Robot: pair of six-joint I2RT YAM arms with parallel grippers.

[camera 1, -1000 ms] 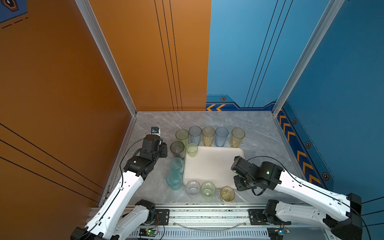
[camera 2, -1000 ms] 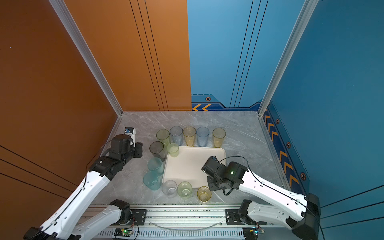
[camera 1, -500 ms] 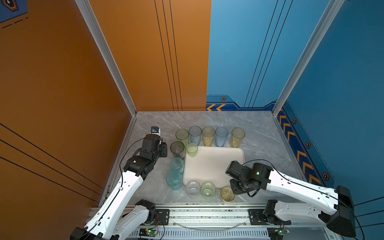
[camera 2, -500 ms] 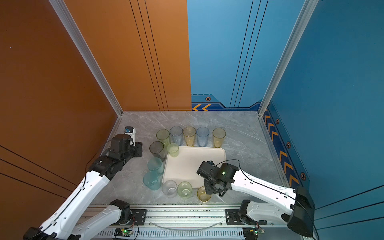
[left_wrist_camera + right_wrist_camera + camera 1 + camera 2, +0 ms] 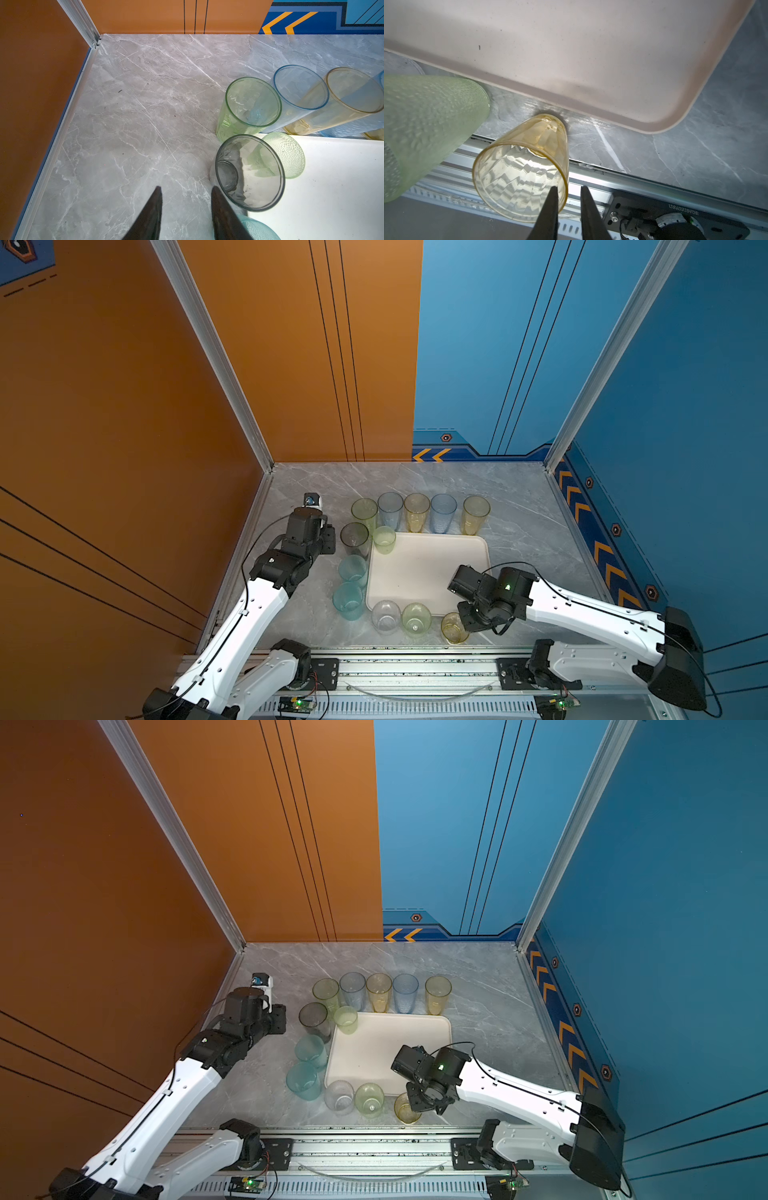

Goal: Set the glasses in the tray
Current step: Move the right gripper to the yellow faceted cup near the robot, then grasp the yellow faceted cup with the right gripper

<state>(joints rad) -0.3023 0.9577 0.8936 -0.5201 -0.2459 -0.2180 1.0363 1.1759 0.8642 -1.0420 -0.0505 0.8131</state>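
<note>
Right wrist view puts my right gripper [image 5: 568, 187] astride the rim of a short amber-yellow faceted plastic tumbler [image 5: 521, 166]. One finger is inside the mouth and the other outside. The jaws stand narrowly apart, with a sliver of gap at the wall, so I read them as not clamped.

In both top views that tumbler stands upright on the grey marble tabletop [image 5: 519, 506], just off the near edge of the flat cream-white rectangular tray [image 5: 428, 568], toward its right corner. Along the same edge stand a pale green dimpled tumbler [image 5: 415, 616] and a clear rounded tumbler [image 5: 385, 616]. Two teal tumblers [image 5: 352, 570] stand along the tray's left edge, and a row of five tall tinted tumblers [image 5: 417, 512] lines its far edge.

My left gripper [image 5: 186, 187] hangs off the tray's far-left corner, jaws parted around nothing, just beside a smoky grey tumbler [image 5: 249, 172]. A small light-green dimpled tumbler [image 5: 288, 153] stands inside the tray at that corner.
</note>
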